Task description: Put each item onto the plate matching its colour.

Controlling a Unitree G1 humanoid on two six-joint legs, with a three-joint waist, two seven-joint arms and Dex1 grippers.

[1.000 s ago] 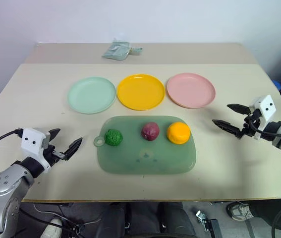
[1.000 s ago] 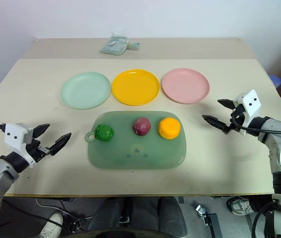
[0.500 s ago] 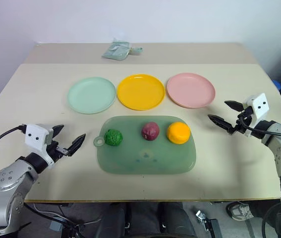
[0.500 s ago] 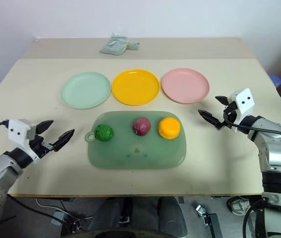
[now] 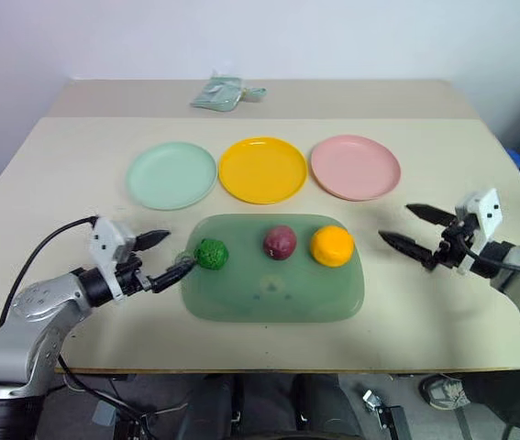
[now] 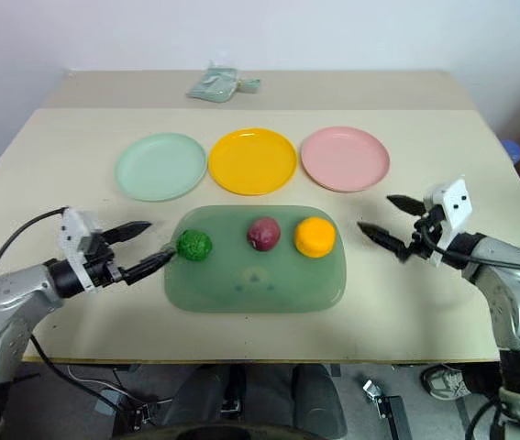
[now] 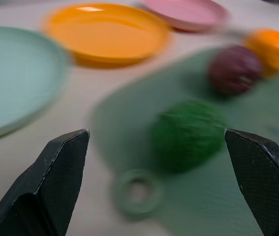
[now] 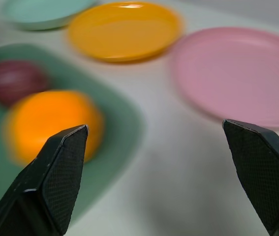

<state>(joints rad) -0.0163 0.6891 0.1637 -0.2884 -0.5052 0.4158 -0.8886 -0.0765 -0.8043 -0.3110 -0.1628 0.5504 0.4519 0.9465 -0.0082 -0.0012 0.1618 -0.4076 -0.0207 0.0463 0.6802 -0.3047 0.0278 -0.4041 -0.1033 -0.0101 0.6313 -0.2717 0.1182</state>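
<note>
Three small balls sit in a row on the dark green tray [image 5: 269,298]: a bumpy green one [image 5: 210,253], a red-purple one [image 5: 280,242] and an orange one [image 5: 331,246]. Behind the tray lie the mint green plate [image 5: 171,175], the yellow plate [image 5: 261,170] and the pink plate [image 5: 355,167], all bare. My left gripper [image 5: 162,254] is open just left of the green ball, beside the tray's loop handle, with nothing between its fingers. My right gripper [image 5: 411,228] is open to the right of the tray, pointing at the orange ball [image 8: 50,124] and holding nothing.
A pale grey-green packet [image 5: 226,93] lies at the far edge of the beige table [image 5: 76,147]. The tray's loop handle [image 7: 138,191] sticks out toward my left gripper.
My left gripper has swung right, from well clear of the tray up to its handle and the green ball. My right gripper has drawn in a little toward the tray's right end.
</note>
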